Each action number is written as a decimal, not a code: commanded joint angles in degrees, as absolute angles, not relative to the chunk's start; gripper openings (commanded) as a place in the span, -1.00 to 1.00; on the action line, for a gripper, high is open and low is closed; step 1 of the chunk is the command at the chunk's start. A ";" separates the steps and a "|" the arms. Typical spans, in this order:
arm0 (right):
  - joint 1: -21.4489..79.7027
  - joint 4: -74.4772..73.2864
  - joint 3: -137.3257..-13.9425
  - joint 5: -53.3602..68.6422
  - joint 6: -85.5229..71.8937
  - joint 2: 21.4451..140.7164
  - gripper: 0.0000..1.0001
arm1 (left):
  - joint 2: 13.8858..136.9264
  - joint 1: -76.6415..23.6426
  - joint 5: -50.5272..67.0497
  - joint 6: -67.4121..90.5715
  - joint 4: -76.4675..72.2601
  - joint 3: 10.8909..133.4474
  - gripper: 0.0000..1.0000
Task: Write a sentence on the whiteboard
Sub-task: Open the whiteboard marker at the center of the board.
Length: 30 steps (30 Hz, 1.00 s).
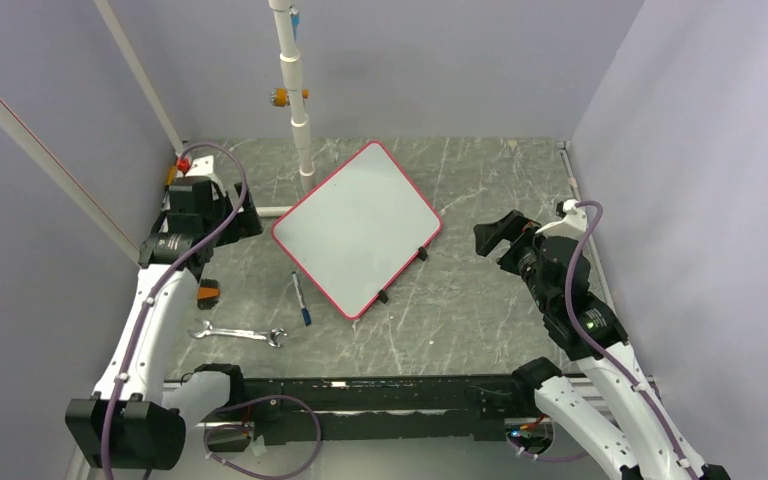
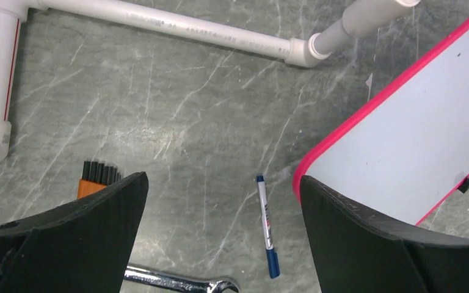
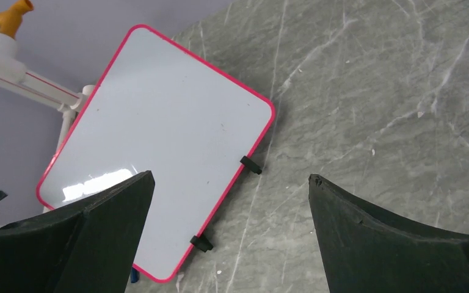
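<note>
Whiteboard [image 1: 358, 228], glossy white, red-rimmed, round-cornered; left gripper [image 2: 221, 177] and right gripper [image 3: 231, 175] hover either side, jaws spread, holding nothing.

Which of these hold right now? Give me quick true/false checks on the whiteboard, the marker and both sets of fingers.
1. The whiteboard is blank. True.
2. The left fingers hold the marker. False: they stand open and empty, and the marker lies on the table beside the whiteboard.
3. A wrench lies on the table near the marker. True.
4. The right fingers are shut. False: they stand wide open, holding nothing.
5. The whiteboard stands upright. False: it lies flat on the table.
</note>
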<state>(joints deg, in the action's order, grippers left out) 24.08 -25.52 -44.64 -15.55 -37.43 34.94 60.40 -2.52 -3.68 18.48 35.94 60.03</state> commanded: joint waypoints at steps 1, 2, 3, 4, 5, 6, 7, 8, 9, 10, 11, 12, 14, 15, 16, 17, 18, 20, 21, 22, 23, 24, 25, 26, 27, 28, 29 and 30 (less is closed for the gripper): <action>24.08 -25.77 -46.46 -17.43 -36.45 35.18 0.99 | 56.97 -2.64 -4.35 19.23 40.29 58.92 0.99; 24.08 -25.60 -46.28 -17.70 -35.83 35.05 0.99 | 56.24 -2.64 -4.36 19.78 40.90 58.12 0.99; 24.08 -25.83 -46.12 -17.97 -35.71 35.07 0.99 | 55.19 -2.66 -4.35 20.26 41.37 57.31 0.99; 24.07 -25.89 -45.88 -18.26 -35.69 35.18 0.99 | 54.03 -2.64 -4.12 20.60 41.72 56.18 0.99; 24.08 -26.13 -45.74 -18.24 -35.91 35.44 0.99 | 52.58 -2.64 -4.05 20.96 42.21 55.19 0.99; 24.07 -26.30 -45.56 -17.92 -36.38 35.80 0.99 | 50.58 -2.68 -3.93 21.38 42.71 54.15 0.99; 24.04 -26.55 -45.33 -17.53 -36.94 36.27 0.99 | 49.16 -2.64 -3.18 21.75 43.14 53.19 0.99; 24.07 -26.81 -44.93 -17.30 -37.42 36.88 0.99 | 47.71 -2.64 -2.73 21.91 43.71 52.23 0.99; 23.98 -27.03 -44.57 -17.24 -38.16 37.40 0.99 | 46.41 -2.64 -2.34 22.11 44.52 51.40 0.99; 24.08 -27.03 -44.18 -17.06 -38.64 37.85 0.99 | 45.28 -2.64 -2.29 22.44 45.72 50.60 0.99; 24.05 -26.87 -43.72 -16.98 -38.67 38.22 0.99 | 44.08 -2.68 -2.51 23.12 46.80 49.71 0.99; 24.01 -26.64 -43.19 -16.81 -38.53 38.26 0.99 | 42.86 -2.97 -2.41 24.02 47.48 48.80 0.99; 24.02 -24.94 -41.57 -15.66 -36.33 37.66 0.99 | 40.49 -4.66 -2.53 26.70 47.80 47.36 0.86; 24.04 -23.75 -40.68 -14.67 -34.94 37.00 0.99 | 39.72 -6.02 -3.19 28.31 47.49 46.88 0.82; 24.01 -22.43 -39.78 -13.40 -34.13 36.45 0.99 | 39.30 -7.44 -3.96 30.05 47.03 46.06 0.78; 23.99 -21.67 -39.13 -12.79 -33.83 35.89 0.99 | 39.30 -8.96 -5.39 31.72 46.85 45.19 0.76; 24.00 -21.37 -38.88 -12.30 -33.65 35.57 0.99 | 39.60 -10.74 -6.72 33.52 46.85 44.46 0.74; 24.09 -21.83 -39.25 -11.90 -33.30 35.20 0.99 | 40.56 -14.70 -8.65 36.60 46.15 42.69 0.66; 24.00 -22.44 -39.64 -11.75 -32.98 35.10 0.99 | 41.05 -17.15 -9.46 37.73 44.96 41.22 0.63; 24.06 -23.12 -40.07 -11.76 -32.50 35.10 0.99 | 41.58 -19.40 -10.62 38.88 44.21 40.33 0.62; 23.96 -23.73 -40.36 -11.74 -32.06 35.12 0.99 | 42.24 -21.51 -12.13 40.13 43.95 39.80 0.60; 24.00 -24.26 -40.88 -11.88 -31.62 35.07 0.99 | 42.86 -23.34 -13.27 41.23 43.74 39.41 0.58; 23.99 -24.97 -41.17 -12.15 -31.34 35.07 0.99 | 43.37 -24.90 -14.48 42.16 43.59 39.05 0.55; 24.05 -25.50 -41.29 -12.22 -31.15 34.95 0.99 | 43.69 -26.25 -15.76 43.06 43.19 38.65 0.50; 24.08 -25.85 -41.13 -12.17 -31.00 34.78 0.99 | 43.98 -27.84 -16.42 43.69 42.44 37.94 0.45; 24.02 -26.04 -40.91 -12.01 -31.13 34.48 0.99 | 44.17 -28.88 -16.85 44.47 41.51 37.09 0.40; 24.04 -26.10 -40.53 -11.52 -31.34 34.12 0.99 | 44.47 -29.69 -16.95 45.00 40.18 36.10 0.35; 24.00 -25.98 -40.05 -10.91 -31.42 33.64 0.99 | 44.83 -30.54 -16.99 45.52 38.83 35.02 0.30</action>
